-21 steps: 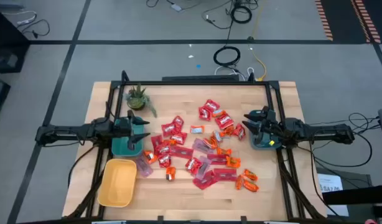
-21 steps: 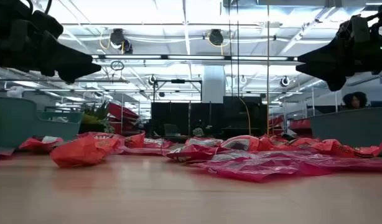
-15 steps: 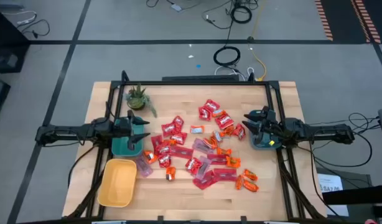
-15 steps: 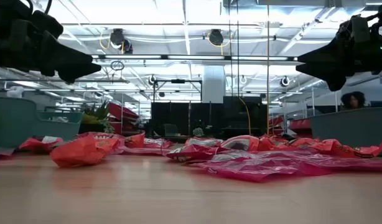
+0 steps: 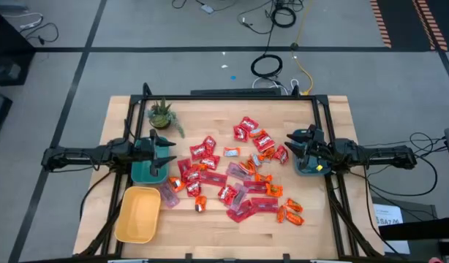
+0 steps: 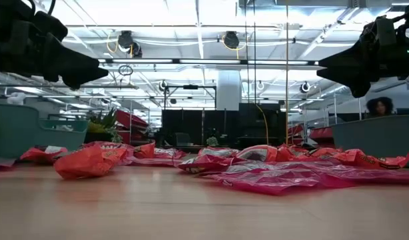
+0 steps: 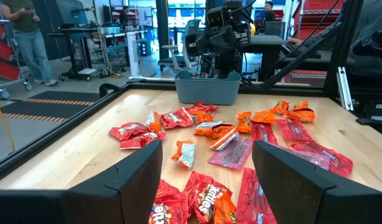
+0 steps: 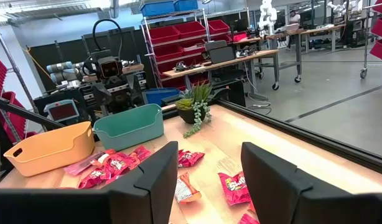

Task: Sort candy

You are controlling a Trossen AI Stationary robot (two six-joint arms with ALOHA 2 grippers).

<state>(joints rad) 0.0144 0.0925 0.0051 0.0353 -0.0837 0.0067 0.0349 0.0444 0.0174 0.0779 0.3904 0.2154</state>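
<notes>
- While no sweet is held yet, the left tool [image 5: 164,150] hangs over the teal bin [image 5: 142,172] at the left edge of the surface [image 5: 210,226], its fingers spread with nothing between them; I think it waits there because sorted pieces should drop into this bin.
- The yellow bin [image 5: 137,213] stands just beside the teal one, nearer the front, probably for another kind of sweet.
- The plant [image 5: 161,114] stands at the back left, apart from the work.
- The candy [image 5: 232,175] lies scattered over the middle of the surface, between the two arms, none of it in a bin as far as I can see.
- The right tool [image 5: 292,141] hangs above a second teal bin [image 5: 309,168] at the right edge, fingers also apart and empty, pointing toward the pile, so the nearest red packets seem an easy reach.
</notes>
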